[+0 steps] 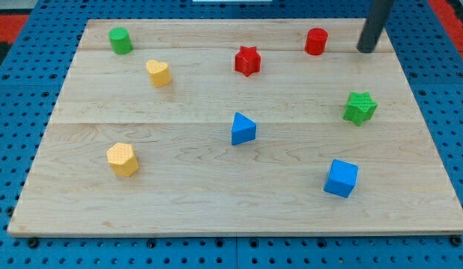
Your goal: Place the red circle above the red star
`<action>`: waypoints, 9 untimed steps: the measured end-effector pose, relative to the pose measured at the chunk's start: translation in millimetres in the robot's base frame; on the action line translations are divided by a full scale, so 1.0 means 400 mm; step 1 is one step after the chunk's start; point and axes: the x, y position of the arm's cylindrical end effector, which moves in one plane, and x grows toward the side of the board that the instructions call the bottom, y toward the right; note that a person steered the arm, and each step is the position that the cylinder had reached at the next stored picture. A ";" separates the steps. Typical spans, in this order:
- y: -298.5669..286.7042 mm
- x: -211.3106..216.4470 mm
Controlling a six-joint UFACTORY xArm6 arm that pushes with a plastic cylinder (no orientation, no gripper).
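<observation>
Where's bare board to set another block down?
Widest free patch: bottom middle, between yellow hexagon, blue triangle and blue cube. Another sits left-centre, below yellow heart. Crowded: top right, where red star, red circle and my tip cluster.

My rod (pixel 375 26) runs out of the view's top edge, so only its lower stretch shows, down to my tip (pixel 365 50) near the board's top right corner; the arm above it is out of sight. The wooden board (pixel 216 179) has both its bottom corners inside the view's edges. The blue pegboard table (pixel 22 90) beneath it runs off every side. A red patch (pixel 7 30) at the view's top left is too cropped to identify.
</observation>
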 end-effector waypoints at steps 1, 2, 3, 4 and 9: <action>-0.057 -0.028; -0.240 -0.030; -0.395 -0.066; -0.304 -0.059; -0.469 -0.034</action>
